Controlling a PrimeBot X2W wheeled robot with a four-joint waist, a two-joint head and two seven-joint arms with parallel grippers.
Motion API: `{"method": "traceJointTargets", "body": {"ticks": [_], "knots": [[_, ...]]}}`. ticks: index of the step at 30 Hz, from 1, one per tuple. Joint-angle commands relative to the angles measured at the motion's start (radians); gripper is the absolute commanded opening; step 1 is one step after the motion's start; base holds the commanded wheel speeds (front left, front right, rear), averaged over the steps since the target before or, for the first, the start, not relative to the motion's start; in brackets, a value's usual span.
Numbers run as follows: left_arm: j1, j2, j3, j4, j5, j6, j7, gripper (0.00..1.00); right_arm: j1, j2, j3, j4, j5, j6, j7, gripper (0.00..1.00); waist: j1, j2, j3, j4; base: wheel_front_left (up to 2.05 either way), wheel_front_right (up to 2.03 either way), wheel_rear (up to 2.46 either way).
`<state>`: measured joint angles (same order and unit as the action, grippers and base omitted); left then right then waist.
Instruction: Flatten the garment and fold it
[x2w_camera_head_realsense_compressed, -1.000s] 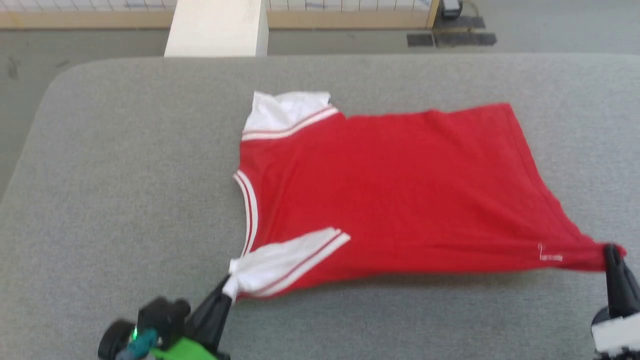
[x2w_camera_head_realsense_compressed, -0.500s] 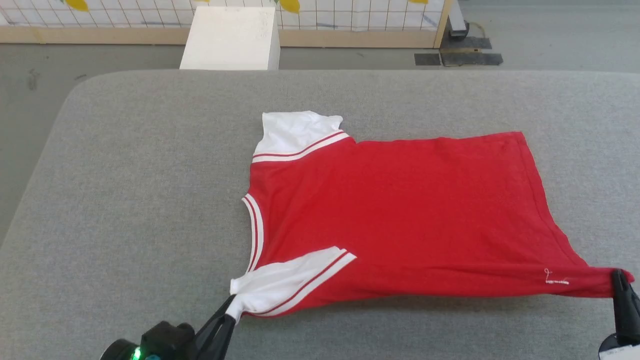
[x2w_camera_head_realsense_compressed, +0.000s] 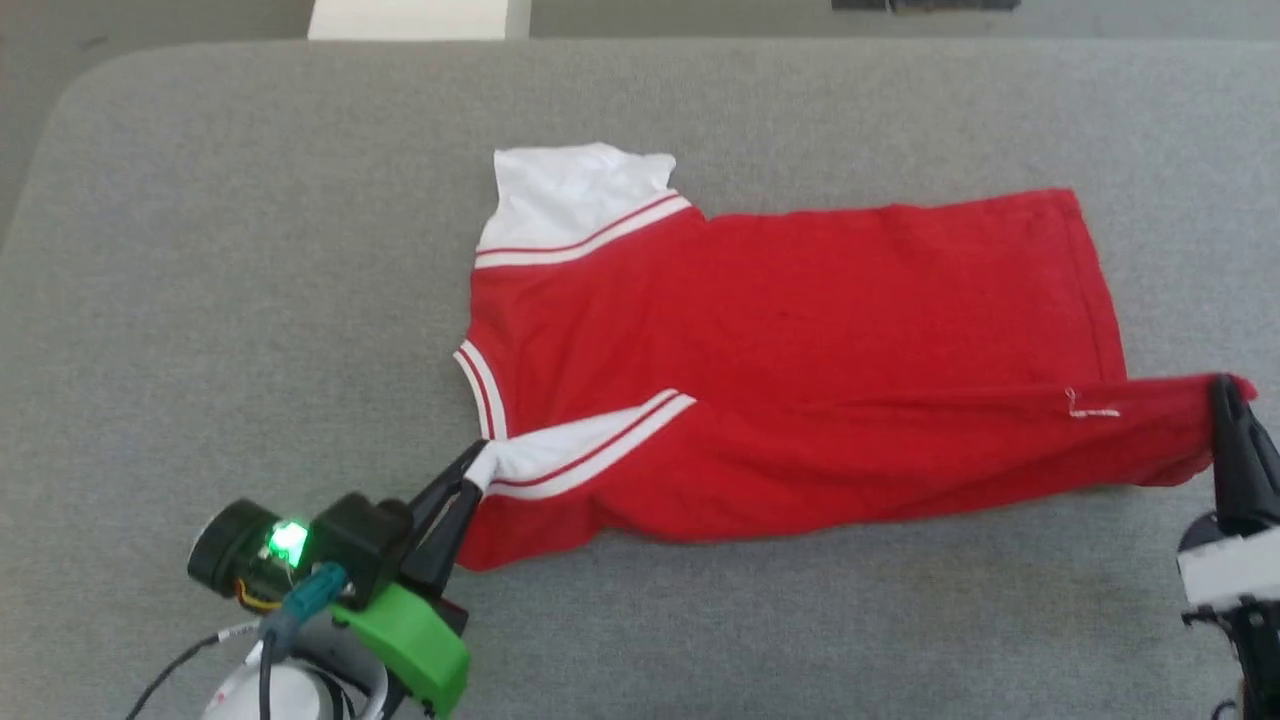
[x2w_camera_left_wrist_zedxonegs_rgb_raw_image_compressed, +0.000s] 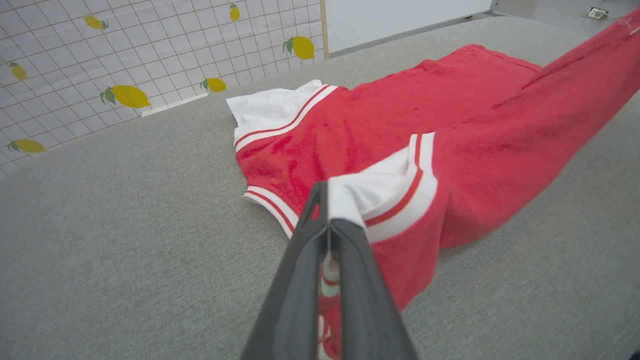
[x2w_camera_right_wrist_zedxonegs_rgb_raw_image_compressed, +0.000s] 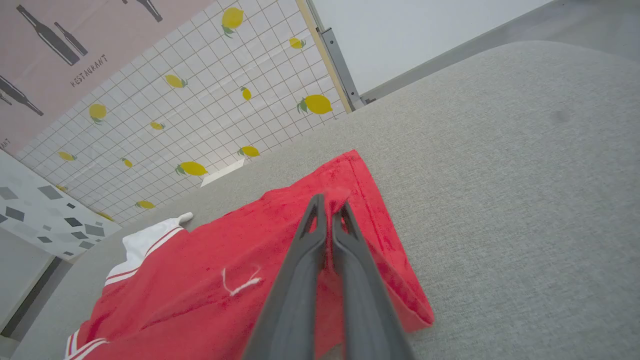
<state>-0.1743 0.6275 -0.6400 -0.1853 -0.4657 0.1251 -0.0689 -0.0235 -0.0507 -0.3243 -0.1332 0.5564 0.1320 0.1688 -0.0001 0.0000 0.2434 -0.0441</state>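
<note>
The grey fabric-covered table (x2w_camera_head_realsense_compressed: 200, 300) carries the garment (x2w_camera_head_realsense_compressed: 800, 300), which is spread red side up across its middle and right part. The neckline faces the table's left edge and the hem faces the right edge. The far half of the garment lies flat. The near long side is raised off the table and stretched in a band between the two end effectors.

The far white sleeve (x2w_camera_head_realsense_compressed: 570, 195) rests flat toward the table's far edge. The near white sleeve (x2w_camera_head_realsense_compressed: 560, 455) is pulled up into the left end effector (x2w_camera_head_realsense_compressed: 470, 475), whose fingers are pressed together on the sleeve's tip. The right end effector (x2w_camera_head_realsense_compressed: 1222, 395) is pinched closed on the near hem corner, by the table's right edge. A small white stitched mark (x2w_camera_head_realsense_compressed: 1090, 405) sits on the red cloth just beside that corner.
</note>
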Motion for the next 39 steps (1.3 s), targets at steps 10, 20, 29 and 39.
{"method": "traceJointTargets", "body": {"ticks": [10, 20, 29, 39], "knots": [[-0.091, -0.055, -0.024, 0.171, -0.048, -0.074, 0.015, 0.00, -0.133, -0.007, 0.010, 0.187, -0.078, -0.001, 0.034, 0.00, 0.0001, 0.0000, 0.064, 0.014, 0.00, 0.00, 0.00], [-0.126, -0.106, -0.044, 0.301, -0.098, -0.126, 0.021, 0.00, -0.179, -0.016, -0.031, 0.332, -0.145, -0.001, 0.070, 0.14, 0.0001, 0.0000, 0.061, 0.034, 0.00, 0.00, 0.00], [-0.130, -0.147, -0.023, 0.348, -0.136, -0.129, -0.041, 1.00, -0.196, -0.020, -0.037, 0.375, -0.149, -0.001, 0.061, 1.00, 0.0001, 0.0000, 0.033, 0.041, 0.00, 0.00, 0.00], [-0.058, -0.152, 0.024, 0.329, -0.182, -0.079, -0.102, 1.00, -0.135, -0.022, -0.030, 0.258, -0.122, -0.001, 0.060, 1.00, 0.0001, 0.0000, -0.038, 0.048, 0.00, 0.00, 0.00]]}}
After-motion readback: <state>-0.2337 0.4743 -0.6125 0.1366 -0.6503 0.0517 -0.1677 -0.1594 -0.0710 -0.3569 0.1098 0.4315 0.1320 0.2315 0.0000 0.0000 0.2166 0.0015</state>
